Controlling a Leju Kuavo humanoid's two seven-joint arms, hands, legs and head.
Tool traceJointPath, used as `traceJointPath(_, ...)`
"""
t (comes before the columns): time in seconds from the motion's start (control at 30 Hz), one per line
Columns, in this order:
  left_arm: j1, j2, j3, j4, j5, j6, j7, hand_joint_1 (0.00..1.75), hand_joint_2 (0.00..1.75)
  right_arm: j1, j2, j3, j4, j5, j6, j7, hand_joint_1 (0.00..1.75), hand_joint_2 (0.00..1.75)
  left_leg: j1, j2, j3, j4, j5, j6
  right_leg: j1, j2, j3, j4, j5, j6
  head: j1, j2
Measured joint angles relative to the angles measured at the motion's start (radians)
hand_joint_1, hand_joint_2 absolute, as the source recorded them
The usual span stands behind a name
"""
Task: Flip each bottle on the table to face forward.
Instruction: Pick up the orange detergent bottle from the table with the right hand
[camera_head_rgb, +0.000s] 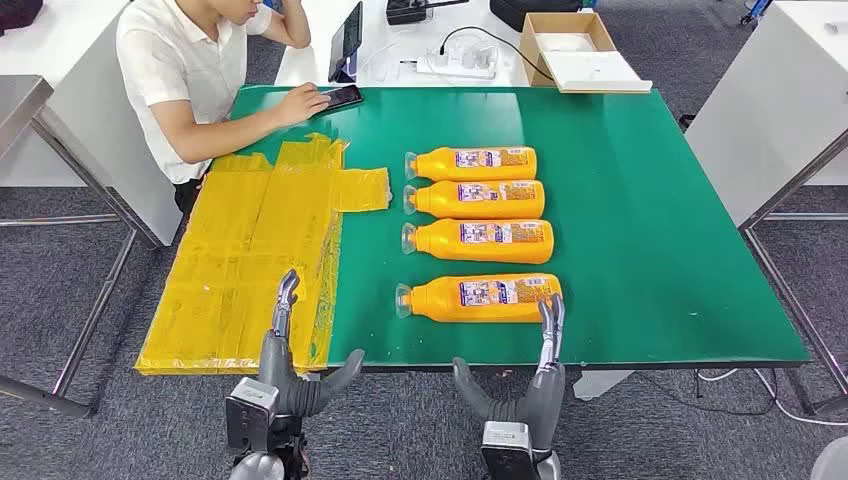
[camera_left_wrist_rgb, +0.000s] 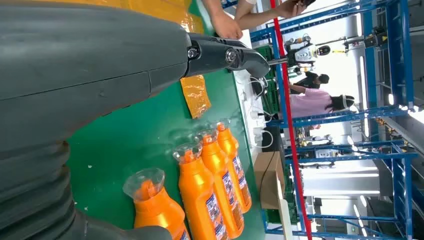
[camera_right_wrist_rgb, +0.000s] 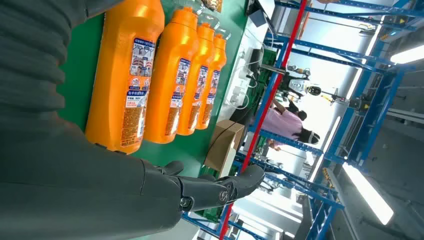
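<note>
Four orange plastic bottles (camera_head_rgb: 482, 297) are lying sideways in a row on the green table (camera_head_rgb: 650, 250), nearest one just beyond the right hand (camera_head_rgb: 535, 385). Both it and the left hand (camera_head_rgb: 290, 375) are hovering spread, holding nothing.

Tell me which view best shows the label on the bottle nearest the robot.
The right wrist view: the nearest bottle lies close, its label large and facing the camera. The head view shows the whole bottle with a small label. The left wrist view shows mainly its clear cap and neck.
</note>
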Motion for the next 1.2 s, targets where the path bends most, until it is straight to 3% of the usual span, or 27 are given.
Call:
traceJointPath(0.4, -0.004, -0.028, -0.002, 0.012, 0.070, 0.018, -0.073, 0.00, 1.75, 0.005, -0.028, 0.008, -0.003, -0.011, 0.000, 0.000, 0.00, 1.75, 0.000, 0.000, 0.000, 0.000, 0.000, 0.000, 0.000, 0.000, 0.000, 0.000, 0.000, 0.000, 0.000, 0.000)
traceJointPath(0.57, -0.003, -0.029, -0.010, 0.015, 0.084, 0.040, -0.076, 0.00, 1.75, -0.011, -0.041, 0.012, 0.002, 0.035, 0.000, 0.002, 0.00, 1.75, 0.000, 0.000, 0.000, 0.000, 0.000, 0.000, 0.000, 0.000, 0.000, 0.000, 0.000, 0.000, 0.000, 0.000)
traceJointPath(1.2, 0.000, -0.047, -0.018, 0.028, 0.103, 0.055, -0.090, 0.00, 1.75, 0.015, -0.105, 0.010, 0.053, -0.006, 0.000, 0.036, 0.00, 1.75, 0.000, 0.000, 0.000, 0.000, 0.000, 0.000, 0.000, 0.000, 0.000, 0.000, 0.000, 0.000, 0.000, 0.000)
